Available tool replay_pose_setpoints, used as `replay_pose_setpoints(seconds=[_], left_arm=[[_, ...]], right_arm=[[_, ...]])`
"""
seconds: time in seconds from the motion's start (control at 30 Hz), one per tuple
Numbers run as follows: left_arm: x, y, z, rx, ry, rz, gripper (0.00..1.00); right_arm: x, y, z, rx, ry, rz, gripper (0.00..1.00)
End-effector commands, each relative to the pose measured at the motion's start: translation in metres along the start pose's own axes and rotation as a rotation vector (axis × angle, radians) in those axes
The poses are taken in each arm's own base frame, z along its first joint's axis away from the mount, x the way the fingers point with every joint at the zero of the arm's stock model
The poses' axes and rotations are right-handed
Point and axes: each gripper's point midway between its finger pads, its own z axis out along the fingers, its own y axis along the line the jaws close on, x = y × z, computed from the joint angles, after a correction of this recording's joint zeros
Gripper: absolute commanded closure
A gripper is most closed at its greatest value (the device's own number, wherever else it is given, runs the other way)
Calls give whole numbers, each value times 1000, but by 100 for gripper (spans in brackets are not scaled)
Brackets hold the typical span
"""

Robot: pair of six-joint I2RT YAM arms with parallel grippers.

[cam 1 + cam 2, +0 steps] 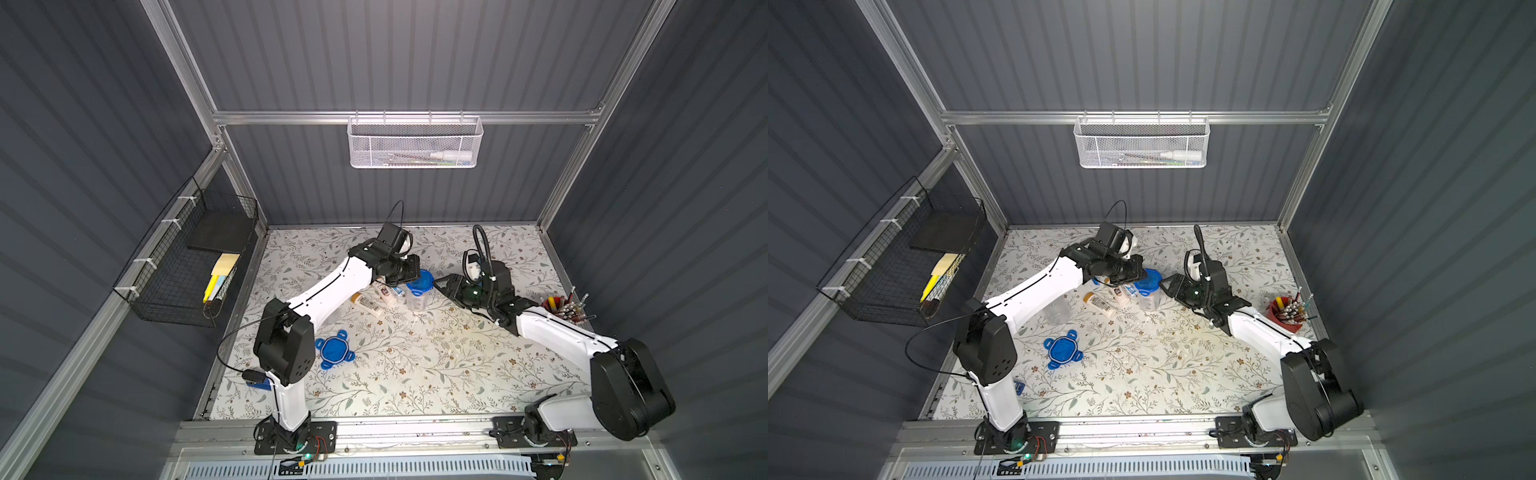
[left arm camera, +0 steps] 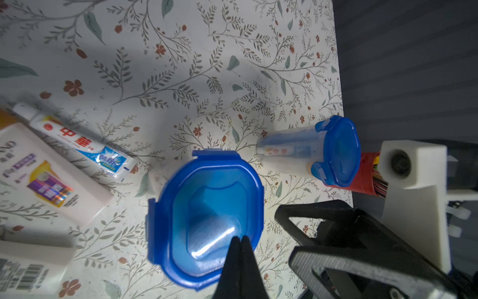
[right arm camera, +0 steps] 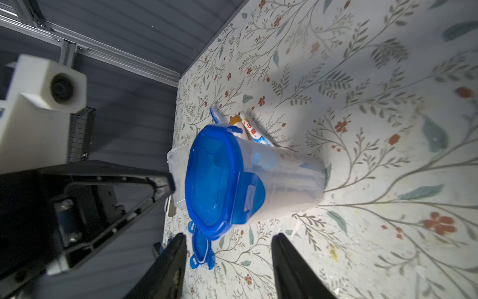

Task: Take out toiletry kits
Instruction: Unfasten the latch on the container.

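Left pincer point(image 2: 239, 240): you have it closed, tips pressed together over the blue lid point(image 2: 207, 202) of the upright jar point(image 3: 284, 178).
Right pincer point(image 3: 229, 246): yours stands open and empty, that jar just ahead of its tips.
Toiletry kit: toothpaste tube point(image 2: 85, 147) and white bottle point(image 2: 51, 178) lie on the worktop point(image 2: 181, 64), just beside your left pincer, outside the jar.

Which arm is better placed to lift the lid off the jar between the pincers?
Right, probably: the right pincer is open and faces the blue lid on the jar. The left pincer hangs shut above that lid and must open first.
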Motion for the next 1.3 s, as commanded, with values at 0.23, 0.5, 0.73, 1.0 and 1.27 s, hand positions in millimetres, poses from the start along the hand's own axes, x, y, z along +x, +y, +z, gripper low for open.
replay_pose_setpoints(seconds=[0.23,0.5,0.73,1.0,1.27], left_arm=[[17,6,29,63,73,-59,100],[29,14,43,74,107,-94,100],[47,28,53,61,144,-139,100],[79,55,65,13,197,-198,100],[98,77,74,-31,238,-228,100]], right_arm=[[-7,7,27,-175,45,102,40],[-15,16,28,-283,4,80,40],[-18,29,22,-351,-12,56,41],[-17,32,14,-366,-28,55,41],[-21,41,3,-395,-57,35,42]])
